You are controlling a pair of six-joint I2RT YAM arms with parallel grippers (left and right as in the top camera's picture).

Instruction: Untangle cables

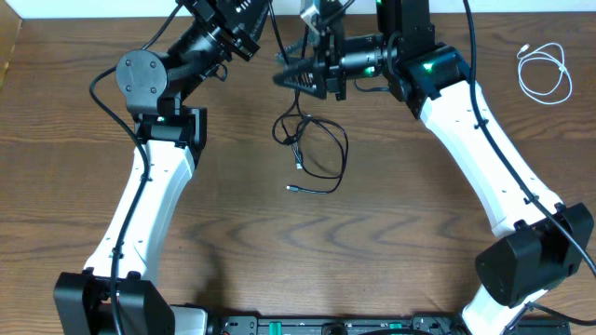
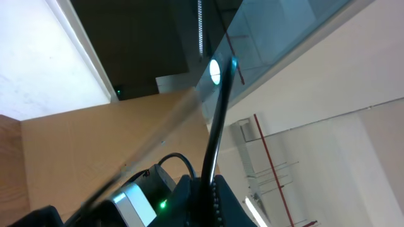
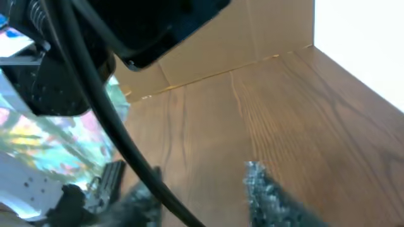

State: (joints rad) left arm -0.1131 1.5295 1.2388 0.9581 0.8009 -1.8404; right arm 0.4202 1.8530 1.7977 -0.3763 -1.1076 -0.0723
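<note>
Cables come in two colours. The black cable (image 1: 298,158) lies in a loose tangle of loops at the middle of the desk (image 1: 233,233). The white cable (image 1: 562,74) sits coiled alone, well apart from that tangle, beyond it and to its right. Only the overhead view shows both.

The overhead view also shows a black strand rising from the tangle to my right fingers (image 1: 289,76), which hang just beyond it. Another strand runs on from there to the top edge.

My left wrist view looks up at walls and ceiling. There my left fingers (image 2: 218,195) are pinched closed on a black strand that stands straight out from them.

My right wrist view shows the right fingers blurred and a little apart, with bare desk between them. A black strand passes just beside one finger, and I cannot tell whether it touches.
</note>
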